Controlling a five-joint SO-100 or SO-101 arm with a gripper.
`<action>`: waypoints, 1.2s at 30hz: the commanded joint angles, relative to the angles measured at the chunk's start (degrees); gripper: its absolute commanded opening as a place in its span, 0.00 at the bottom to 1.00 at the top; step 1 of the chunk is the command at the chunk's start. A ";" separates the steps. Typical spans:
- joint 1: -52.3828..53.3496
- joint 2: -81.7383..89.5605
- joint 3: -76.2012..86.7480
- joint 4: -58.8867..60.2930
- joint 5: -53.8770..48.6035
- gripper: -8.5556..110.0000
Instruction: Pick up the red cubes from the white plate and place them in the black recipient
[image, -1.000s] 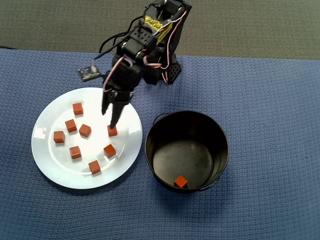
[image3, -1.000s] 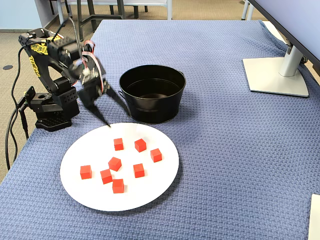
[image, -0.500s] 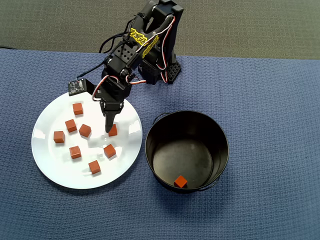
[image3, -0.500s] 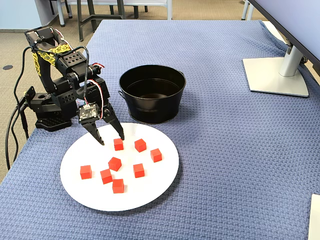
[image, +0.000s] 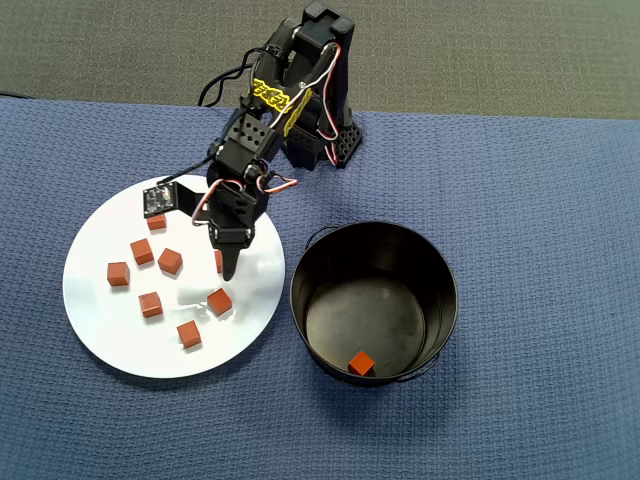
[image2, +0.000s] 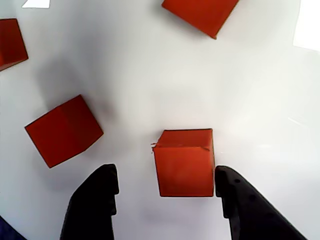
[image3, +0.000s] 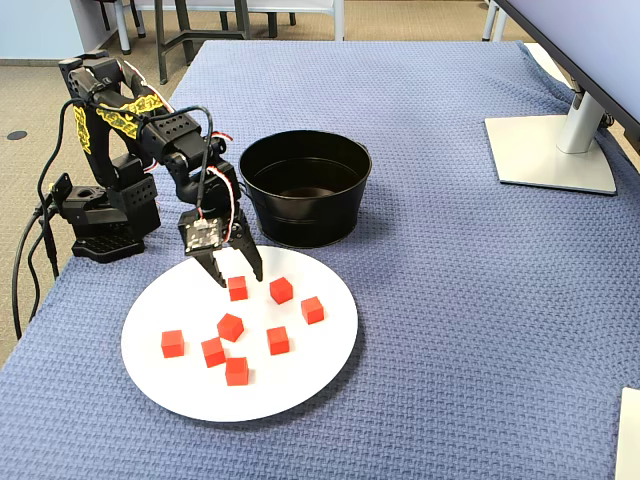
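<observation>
A blue woven cloth (image3: 450, 300) covers the bench. A monitor's silver stand (image3: 555, 150) rests near the bench's right edge in the fixed view. Beyond the far edge, grey-brown carpet (image: 480, 50) and metal chair legs (image3: 170, 30) show under even light.

Red-orange cubes (image3: 237, 288) on a glossy white plate (image3: 300, 380); black pot (image3: 305, 200); blue woven tabletop (image3: 450, 300); black arm (image3: 150, 130) with yellow tape.
</observation>
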 joint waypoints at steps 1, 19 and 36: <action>-2.02 -0.53 -3.78 -1.05 2.20 0.20; -0.09 2.99 -2.02 -3.69 2.11 0.07; -15.82 33.22 -17.75 19.95 24.79 0.07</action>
